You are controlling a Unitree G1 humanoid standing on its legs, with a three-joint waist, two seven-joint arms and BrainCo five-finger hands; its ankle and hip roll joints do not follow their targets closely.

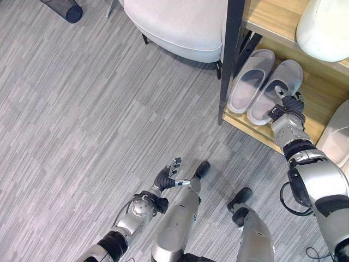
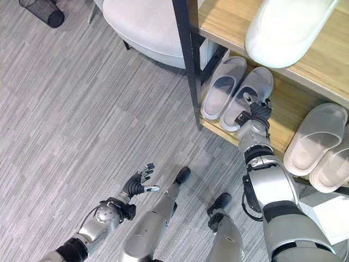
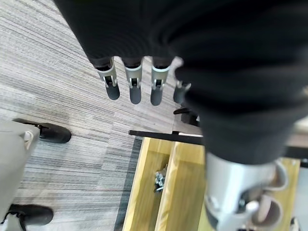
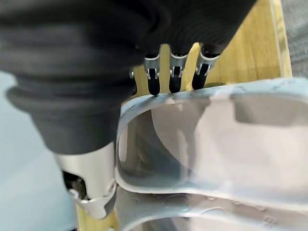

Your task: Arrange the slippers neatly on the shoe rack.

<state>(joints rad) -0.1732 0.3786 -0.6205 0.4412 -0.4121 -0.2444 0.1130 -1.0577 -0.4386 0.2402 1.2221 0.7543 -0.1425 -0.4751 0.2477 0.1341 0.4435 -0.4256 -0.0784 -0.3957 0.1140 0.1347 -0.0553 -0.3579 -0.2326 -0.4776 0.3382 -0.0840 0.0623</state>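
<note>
Two grey slippers lie side by side on the low shelf of the wooden shoe rack [image 1: 322, 98], toes inward. The left slipper [image 1: 248, 82] lies next to the black post. My right hand [image 1: 286, 106] is at the strap of the right slipper [image 1: 289, 73]. In the right wrist view its fingers [image 4: 175, 72] are straight, their tips on the edge of that slipper's strap [image 4: 216, 134], with the thumb beside it. My left hand [image 1: 169, 176] hovers over the floor, open and holding nothing, fingers [image 3: 132, 82] spread.
The rack's black post [image 1: 229, 60] stands left of the slippers. A pale slipper [image 2: 283, 24] lies on the upper shelf, and another pale pair [image 2: 316, 139] on the low shelf further right. A white padded seat [image 1: 174, 22] and a black mesh bin [image 1: 62, 8] stand behind.
</note>
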